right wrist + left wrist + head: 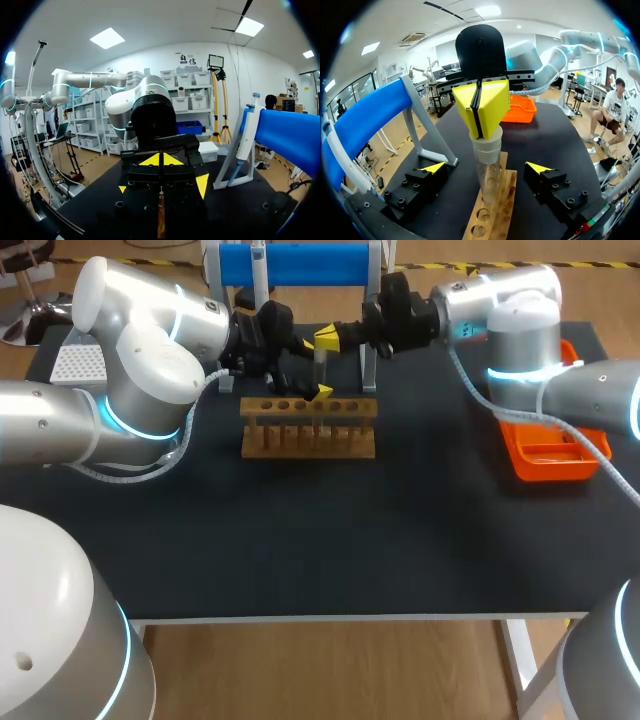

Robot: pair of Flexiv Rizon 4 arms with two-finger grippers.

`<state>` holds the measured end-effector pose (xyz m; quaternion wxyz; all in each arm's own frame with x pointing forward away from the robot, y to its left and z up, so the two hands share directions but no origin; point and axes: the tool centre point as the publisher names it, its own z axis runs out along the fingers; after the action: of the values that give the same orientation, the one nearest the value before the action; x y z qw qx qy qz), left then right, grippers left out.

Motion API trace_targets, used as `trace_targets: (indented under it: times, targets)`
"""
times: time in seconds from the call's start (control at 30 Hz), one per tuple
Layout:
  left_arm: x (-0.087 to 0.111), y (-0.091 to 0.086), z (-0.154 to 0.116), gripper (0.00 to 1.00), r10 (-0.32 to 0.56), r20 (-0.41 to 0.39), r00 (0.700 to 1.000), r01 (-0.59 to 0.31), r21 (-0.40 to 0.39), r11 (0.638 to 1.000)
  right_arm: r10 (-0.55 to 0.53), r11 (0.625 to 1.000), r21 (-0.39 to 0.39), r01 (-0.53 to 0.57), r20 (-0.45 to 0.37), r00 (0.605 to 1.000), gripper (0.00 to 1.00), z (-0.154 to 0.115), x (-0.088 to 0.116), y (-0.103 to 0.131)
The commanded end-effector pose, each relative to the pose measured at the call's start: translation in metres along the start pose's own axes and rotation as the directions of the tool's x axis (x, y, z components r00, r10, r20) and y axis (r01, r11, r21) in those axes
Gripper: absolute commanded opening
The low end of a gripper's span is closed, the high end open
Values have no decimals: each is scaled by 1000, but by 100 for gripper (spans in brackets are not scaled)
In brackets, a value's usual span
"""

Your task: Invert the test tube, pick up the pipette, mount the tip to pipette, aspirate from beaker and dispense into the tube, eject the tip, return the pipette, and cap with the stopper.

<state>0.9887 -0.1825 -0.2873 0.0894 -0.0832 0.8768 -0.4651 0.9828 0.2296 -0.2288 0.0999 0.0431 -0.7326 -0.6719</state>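
The tube (487,160) stands upright over the wooden rack (308,430), near the middle of the rack's row of holes. Its lower end is at one of those holes (whether it is seated there or just above it, I cannot tell). The right hand (479,112) comes in from the right side of the surface (320,530) and sits at the top of the tube. Its two yellow tips are pressed almost together, with only a thin seam between them, and are at the stopper in the tube's mouth.

The left hand (487,168) faces it from the other side, with its fingers (435,168) spread wide. One tip lies on each side of the tube, low down near the rack's top, and neither touches the glass. In the head view one of these yellow tips shows just in front of the tube, right above the rack's rear edge.

Behind the rack stands the stand (295,262), with a blue bar across its top and pale legs. The pipette (248,131) hangs on it, upright, beside one of the legs. An orange tray (520,462) lies at the right edge of the surface, partly under the right arm. A white box (78,363) with a gridded top sits at the far left, behind the left arm. Both are well apart from the rack.
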Motion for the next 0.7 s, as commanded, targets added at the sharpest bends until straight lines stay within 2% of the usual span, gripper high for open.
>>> trace_targets:
  times: [0.03,0.1,0.23,0.37,0.4,0.43,0.47,0.57,0.7]
  targets:
    - [0,0,-2,100,0,-3,1000,0,-1,1000,3,1000,4,-3,0,1000,0,-1,-1,-15]
    - [0,0,-2,100,0,-3,1000,0,-1,1000,2,1000,-8,-2,4,1000,0,-2,-1,-10]
    - [0,0,-2,100,0,-3,1000,0,-1,1000,-45,998,-39,46,8,999,0,-6,-2,15]
    - [0,0,-2,100,0,-3,1000,0,-1,1000,-84,996,-36,85,28,996,2,-17,0,32]
    - [0,0,-2,100,0,-3,1000,0,-1,1000,-94,995,-29,95,38,995,36,-22,1,34]
    - [0,0,-2,100,0,-3,1000,0,-1,1000,-111,994,-15,112,52,992,96,-30,4,37]
    - [0,0,-2,100,0,-3,1000,0,-1,1000,-121,993,-5,121,64,991,100,-36,6,39]
    - [0,0,-2,100,0,-3,1000,0,-1,1000,-133,991,16,132,97,986,100,-57,12,42]
    - [0,0,-2,100,0,-3,1000,0,-1,1000,-161,983,110,144,172,972,100,-93,24,33]
